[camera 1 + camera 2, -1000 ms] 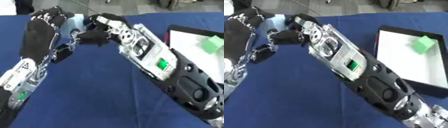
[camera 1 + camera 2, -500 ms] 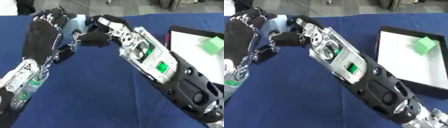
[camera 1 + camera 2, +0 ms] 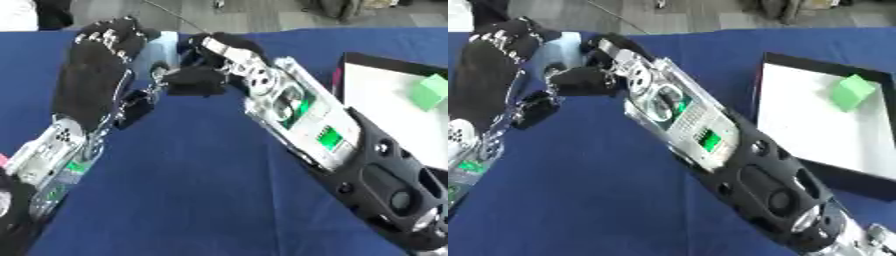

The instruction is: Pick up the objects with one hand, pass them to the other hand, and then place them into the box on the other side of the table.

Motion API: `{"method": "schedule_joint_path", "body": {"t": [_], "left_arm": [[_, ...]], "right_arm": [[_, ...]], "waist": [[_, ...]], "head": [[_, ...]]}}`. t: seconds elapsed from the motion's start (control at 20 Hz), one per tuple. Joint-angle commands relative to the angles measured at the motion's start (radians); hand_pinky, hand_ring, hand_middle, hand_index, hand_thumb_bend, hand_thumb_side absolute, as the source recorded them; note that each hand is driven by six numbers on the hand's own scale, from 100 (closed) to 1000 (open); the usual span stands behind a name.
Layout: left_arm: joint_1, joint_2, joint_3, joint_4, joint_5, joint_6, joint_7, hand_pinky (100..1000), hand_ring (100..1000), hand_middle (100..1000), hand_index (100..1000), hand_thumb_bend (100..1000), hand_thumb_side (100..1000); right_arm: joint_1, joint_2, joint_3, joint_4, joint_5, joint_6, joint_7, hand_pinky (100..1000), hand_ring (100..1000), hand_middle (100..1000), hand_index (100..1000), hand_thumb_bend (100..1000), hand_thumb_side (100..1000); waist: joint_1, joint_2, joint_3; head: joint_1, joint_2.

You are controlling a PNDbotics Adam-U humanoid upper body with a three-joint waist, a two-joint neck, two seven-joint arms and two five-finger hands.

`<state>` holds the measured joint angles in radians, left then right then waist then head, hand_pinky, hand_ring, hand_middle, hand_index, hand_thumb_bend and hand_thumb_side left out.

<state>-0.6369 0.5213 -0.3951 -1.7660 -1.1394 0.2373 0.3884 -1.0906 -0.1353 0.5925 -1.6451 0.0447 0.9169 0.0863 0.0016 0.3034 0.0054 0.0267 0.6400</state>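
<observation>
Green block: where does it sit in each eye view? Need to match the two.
Left eye view: the green block is at the right edge, upper half, partly cut off, on the white floor of the box.
Right eye view: it sits further in from the right edge, fully visible.
Shared landmark: the box's black near-left rim, just right of the right forearm.

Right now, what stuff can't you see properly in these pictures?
- What passes between the hands: in both eye views the left hand and right hand meet around a pale blue shape, mostly covered by their fingers.
- The box: its right side is cut off by each picture's edge.
- The green block: its underside is hidden.
</observation>
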Motion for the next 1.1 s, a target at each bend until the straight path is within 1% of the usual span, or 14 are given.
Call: {"method": "schedule_joint_path", "body": {"t": [0.05, 0.25, 0.35, 0.65, 0.8, 1.0, 1.1], "left_arm": [[-0.024, -0.013, -0.017, -0.033, -0.017, 0.0, -0.002, 520, 516, 518, 552, 112, 100], [-0.017, -0.014, -0.011, -0.049, -0.012, 0.021, 0.029, 509, 508, 510, 548, 102, 100], [-0.011, -0.014, -0.008, -0.053, -0.008, 0.037, 0.047, 503, 505, 508, 547, 101, 100], [0.0, -0.015, -0.004, -0.062, -0.014, 0.056, 0.089, 495, 502, 506, 546, 102, 100], [0.003, -0.015, -0.004, -0.061, -0.016, 0.064, 0.095, 493, 501, 506, 546, 105, 100], [0.008, -0.011, -0.006, -0.067, -0.021, 0.063, 0.098, 492, 501, 505, 546, 108, 100], [0.008, -0.012, -0.009, -0.07, -0.022, 0.058, 0.098, 492, 501, 505, 546, 109, 100]], "right_arm": [[-0.019, 0.024, 0.01, -0.021, 0.016, -0.01, 0.01, 684, 885, 804, 928, 100, 487], [-0.019, 0.033, 0.009, 0.02, 0.08, -0.01, -0.013, 690, 880, 795, 923, 100, 542], [-0.02, 0.036, 0.008, 0.035, 0.102, -0.01, -0.025, 698, 885, 799, 940, 100, 588], [-0.018, 0.033, 0.005, 0.07, 0.13, -0.01, -0.054, 710, 893, 806, 965, 100, 621], [-0.015, 0.023, 0.003, 0.074, 0.134, -0.01, -0.063, 711, 892, 805, 970, 100, 590], [-0.014, 0.013, 0.0, 0.063, 0.143, -0.01, -0.08, 715, 891, 803, 972, 100, 581], [-0.013, 0.013, -0.001, 0.061, 0.144, -0.01, -0.082, 712, 880, 790, 964, 100, 550]], "waist": [[0.002, -0.018, -0.001], [0.002, -0.017, -0.001], [0.002, -0.017, -0.001], [-0.001, -0.015, -0.001], [-0.001, -0.014, -0.002], [0.0, -0.014, -0.004], [0.001, -0.014, -0.004]], "head": [[0.004, -0.012], [0.001, -0.014], [0.0, -0.014], [-0.003, -0.014], [-0.003, -0.015], [-0.003, -0.017], [-0.003, -0.019]]}}
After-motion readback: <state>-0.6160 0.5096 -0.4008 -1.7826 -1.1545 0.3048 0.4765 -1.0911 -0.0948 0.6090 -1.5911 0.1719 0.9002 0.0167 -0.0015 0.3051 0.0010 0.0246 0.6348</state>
